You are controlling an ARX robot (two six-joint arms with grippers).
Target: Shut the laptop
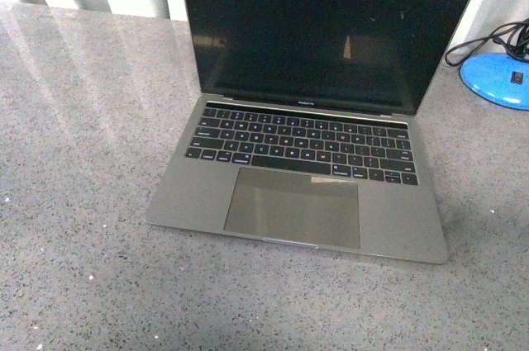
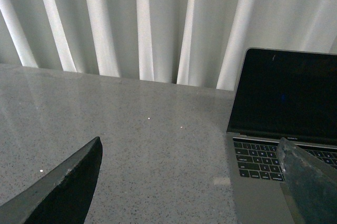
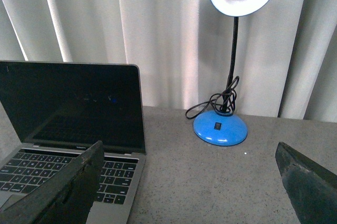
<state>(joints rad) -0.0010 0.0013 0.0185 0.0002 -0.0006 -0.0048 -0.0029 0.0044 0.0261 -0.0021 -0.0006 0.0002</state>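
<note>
Dark left fingers (image 2: 63,190) spread wide, holding nothing; right fingers (image 3: 308,179) spread too, empty; neither touches the laptop (image 1: 297,194), sitting on the tabletop (image 1: 83,202), lid upright, screen black; blue lamp (image 3: 220,128) to its right; closing not yet begun.
</note>
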